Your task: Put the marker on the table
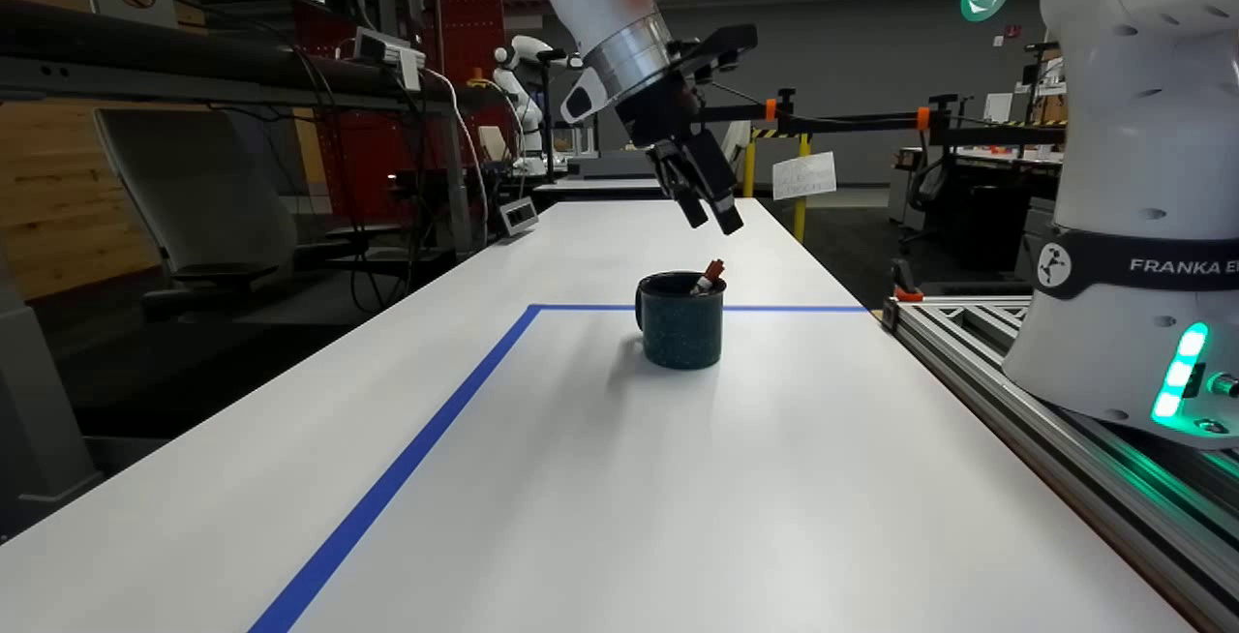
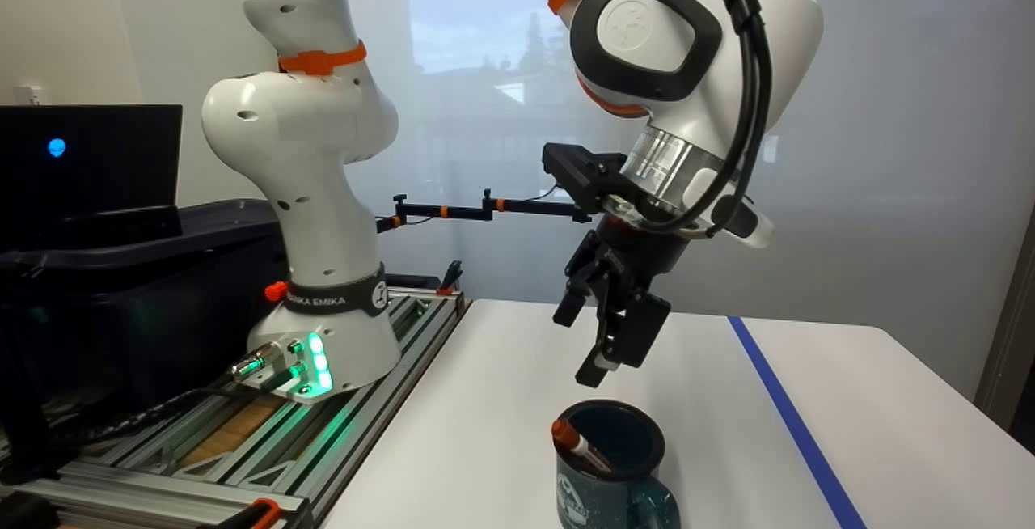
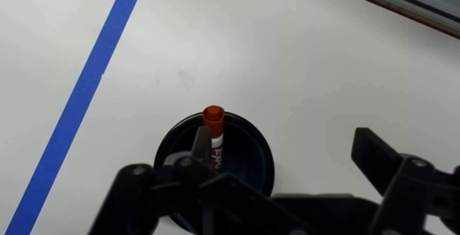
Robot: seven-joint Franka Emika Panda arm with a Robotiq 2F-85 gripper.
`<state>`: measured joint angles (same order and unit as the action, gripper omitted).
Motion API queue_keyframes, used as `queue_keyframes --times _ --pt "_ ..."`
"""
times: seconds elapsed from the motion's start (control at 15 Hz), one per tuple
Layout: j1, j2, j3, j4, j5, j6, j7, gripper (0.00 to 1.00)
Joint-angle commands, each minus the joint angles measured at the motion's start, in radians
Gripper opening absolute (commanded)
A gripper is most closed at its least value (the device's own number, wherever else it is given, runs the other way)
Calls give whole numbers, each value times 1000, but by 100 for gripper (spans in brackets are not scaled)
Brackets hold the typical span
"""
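Wrist view: your jaws spread, empty; marker (image 3: 216,139) leaning inside the mug (image 3: 240,156), twelve o'clock. Nudge toward nine, straddle it, lift clear, then down on the worktop (image 3: 287,69). Its label looks like "EXPO". In an exterior view, base band (image 1: 1113,265) says "FRANKA E"; in an exterior view, mug badge (image 2: 572,503) unreadable.

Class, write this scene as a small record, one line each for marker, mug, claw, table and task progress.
marker: tilted inside the mug, reddish-brown end sticking out
mug: dark teal, upright on the table
claw: open, higher than the mug, touching nothing
table: white, marked with blue tape
task progress: not done; marker not yet on the table
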<state>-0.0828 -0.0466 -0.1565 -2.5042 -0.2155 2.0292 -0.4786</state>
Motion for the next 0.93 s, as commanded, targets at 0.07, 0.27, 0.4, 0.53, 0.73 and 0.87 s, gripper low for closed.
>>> queue_keyframes --times 0.07,0.27,0.4,0.53,0.73,0.87 --pt "-20 34 7 -6 -65 96 -9 100" --pt "-31 82 4 -1 -52 160 -7 100" --pt "-41 114 2 4 -44 189 -15 100" --pt "-53 142 -2 11 -47 212 -11 75" --pt "-72 173 -3 19 -42 246 -9 53" --pt "-81 190 -1 25 -40 258 -5 45"
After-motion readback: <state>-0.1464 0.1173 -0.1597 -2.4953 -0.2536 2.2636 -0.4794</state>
